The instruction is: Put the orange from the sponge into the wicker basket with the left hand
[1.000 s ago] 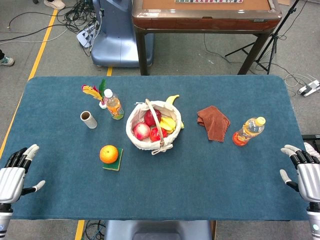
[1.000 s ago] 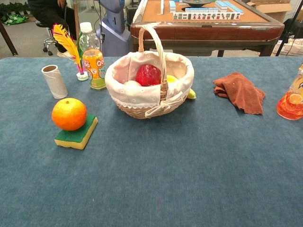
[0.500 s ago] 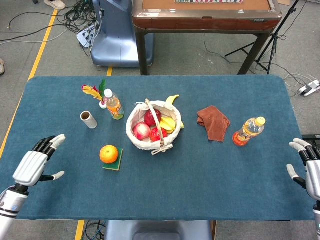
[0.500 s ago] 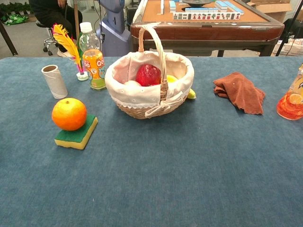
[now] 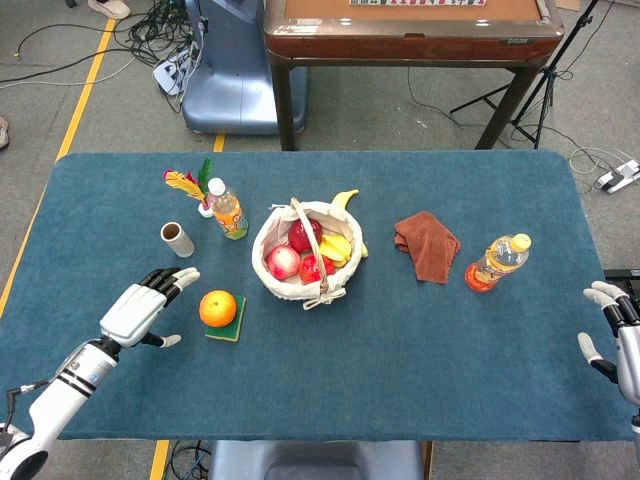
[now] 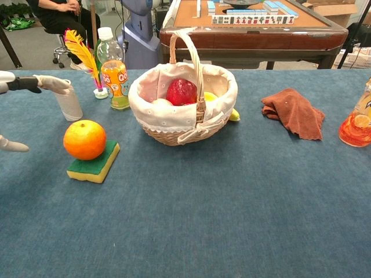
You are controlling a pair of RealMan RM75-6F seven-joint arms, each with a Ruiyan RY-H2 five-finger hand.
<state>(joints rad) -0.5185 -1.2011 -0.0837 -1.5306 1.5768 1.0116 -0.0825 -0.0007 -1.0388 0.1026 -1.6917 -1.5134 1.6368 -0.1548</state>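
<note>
The orange (image 5: 217,308) (image 6: 84,139) sits on a green-and-yellow sponge (image 5: 229,324) (image 6: 94,164) left of the wicker basket (image 5: 275,232) (image 6: 174,127), which has a white liner and holds red fruit and bananas. My left hand (image 5: 142,306) hovers open just left of the orange, fingers spread toward it, not touching. In the chest view only its fingertips (image 6: 51,83) show at the left edge. My right hand (image 5: 618,335) is open at the table's right edge, holding nothing.
A cardboard tube (image 5: 177,239) (image 6: 67,99), a small orange-drink bottle (image 5: 228,210) (image 6: 114,75) and a feather toy (image 5: 187,185) stand behind the sponge. A brown cloth (image 5: 426,245) and an upright bottle (image 5: 495,262) are right of the basket.
My left hand has swept in from the table's left edge toward the orange, ending close beside it. The right hand has drifted slightly further right. The orange has stayed put.
</note>
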